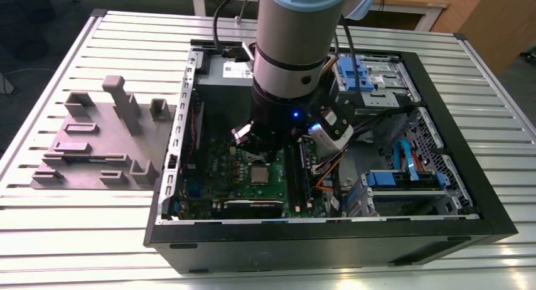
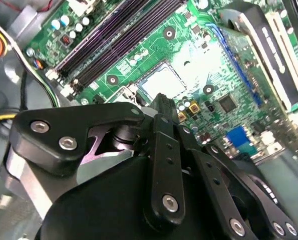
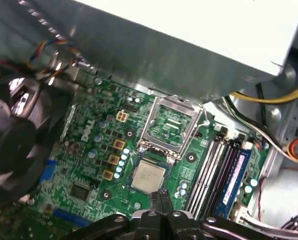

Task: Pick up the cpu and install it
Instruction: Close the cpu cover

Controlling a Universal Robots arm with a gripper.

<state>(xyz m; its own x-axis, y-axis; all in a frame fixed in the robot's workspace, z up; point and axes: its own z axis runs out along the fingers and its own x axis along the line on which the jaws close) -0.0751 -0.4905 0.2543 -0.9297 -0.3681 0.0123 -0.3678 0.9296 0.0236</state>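
The cpu (image 3: pixel 149 176) is a small silver-grey square lying flat in its socket on the green motherboard (image 3: pixel 96 150). It also shows in the second wrist view (image 2: pixel 164 82) and the exterior view (image 1: pixel 260 174). The shiny socket frame (image 3: pixel 173 122) stands hinged open beside it, with green showing through its centre. My gripper (image 3: pixel 161 196) hangs just above the cpu's near edge. Its black fingers (image 2: pixel 161 112) are shut together with nothing between them. The arm (image 1: pixel 285 83) reaches down into the open computer case (image 1: pixel 335 240).
A big grey power supply box (image 3: pixel 189 40) overhangs the board close to the socket. A black fan (image 3: pixel 13 145) sits on one side, memory slots (image 3: pixel 214 170) and coloured cables (image 3: pixel 269 100) on the other. A grey fixture block (image 1: pixel 100 139) lies on the table at the exterior view's left.
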